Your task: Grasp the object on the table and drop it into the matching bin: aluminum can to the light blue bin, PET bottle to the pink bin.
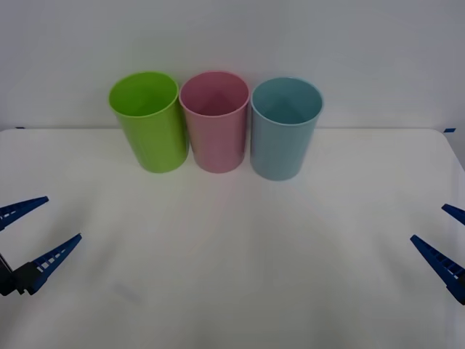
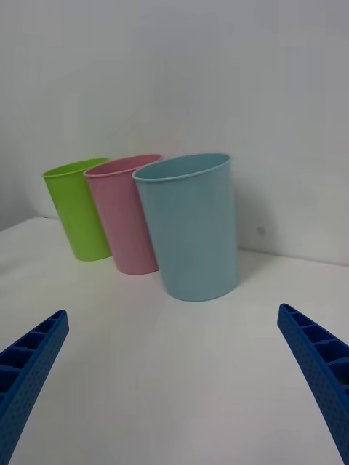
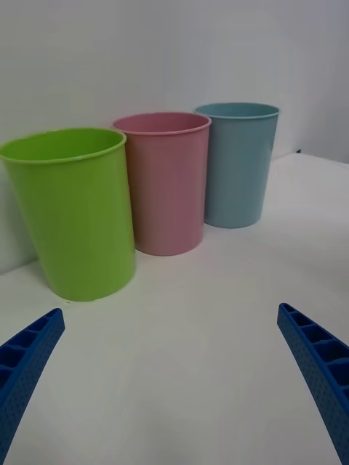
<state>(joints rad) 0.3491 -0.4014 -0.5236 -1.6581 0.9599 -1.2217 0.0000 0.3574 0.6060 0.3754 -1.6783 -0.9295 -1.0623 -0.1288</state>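
You've got three bins standing in a row at the far side of the table (image 1: 232, 276), against the wall: lime green bin (image 1: 149, 123), pink bin (image 1: 216, 122), light blue bin (image 1: 285, 129), rims side by side and nearly touching. I can't find the PET bottle anywhere on the white top, and the bin interiors aren't readable from these angles, so I can't tell you where it is. Biggest risk as I read it: you start a reach with no target confirmed and close on nothing, or sweep the arm into the bins. They're packed tight, so a nudge to one probably shoves its neighbour, and a drop off-centre over pink could land in green or blue. Pose: left gripper (image 1: 33, 233) is raised at the table's left edge, fingers spread wide, nothing between them. Right gripper (image 1: 447, 243) mirrors it at the right edge, also spread and empty. Both are well apart from the bins and aimed toward them, with the blue bin nearest the right wrist and the green bin nearest the left. Looks like a parked stance on both sides. Confirm the bottle's location before you commit either arm.
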